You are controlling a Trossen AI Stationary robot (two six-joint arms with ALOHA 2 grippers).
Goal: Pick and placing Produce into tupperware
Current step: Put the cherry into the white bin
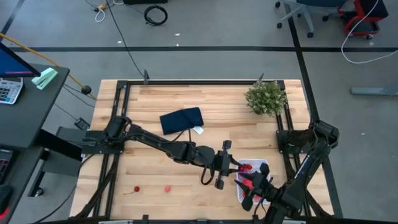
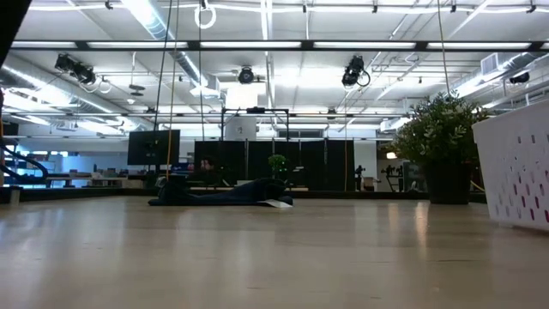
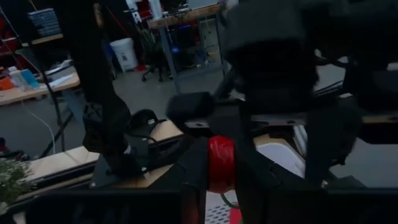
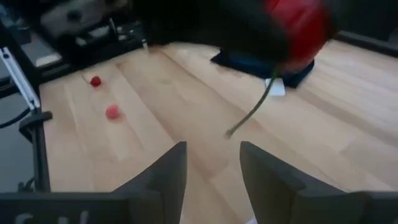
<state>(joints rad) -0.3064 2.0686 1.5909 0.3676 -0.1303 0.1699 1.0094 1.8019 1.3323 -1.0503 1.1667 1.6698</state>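
The bigger red toy fruit [image 3: 221, 163] sits between the fingers of my left gripper [image 1: 230, 165], which reaches from the table's left and hovers by the left rim of the white tupperware [image 1: 262, 164]. The right wrist view shows the fruit [image 4: 297, 25] overhead, with a green stem [image 4: 252, 112] dangling from it. My right gripper [image 4: 211, 168] is open, high over the tupperware, pointing toward the table's left. Two tiny red bits [image 1: 136, 189] [image 1: 167, 187] lie on the wood near the near edge. A spot of red [image 1: 247, 167] shows inside the tupperware. No purple striped ball is in view. My left gripper pinches the bigger red fruit by its round body [image 3: 221, 177] between the two fingers. The fingers come roughly level from the table's left. The fruit is lifted clear of the table, and its green stem hangs slack below it.
A dark navy folded cloth [image 1: 181, 120] lies mid-table, with a white tag at its right corner. The green bushy plant [image 1: 266, 98] stands at the far right corner. Bare wood stretches along the near left, around the two tiny bits [image 4: 95, 81] [image 4: 112, 112].
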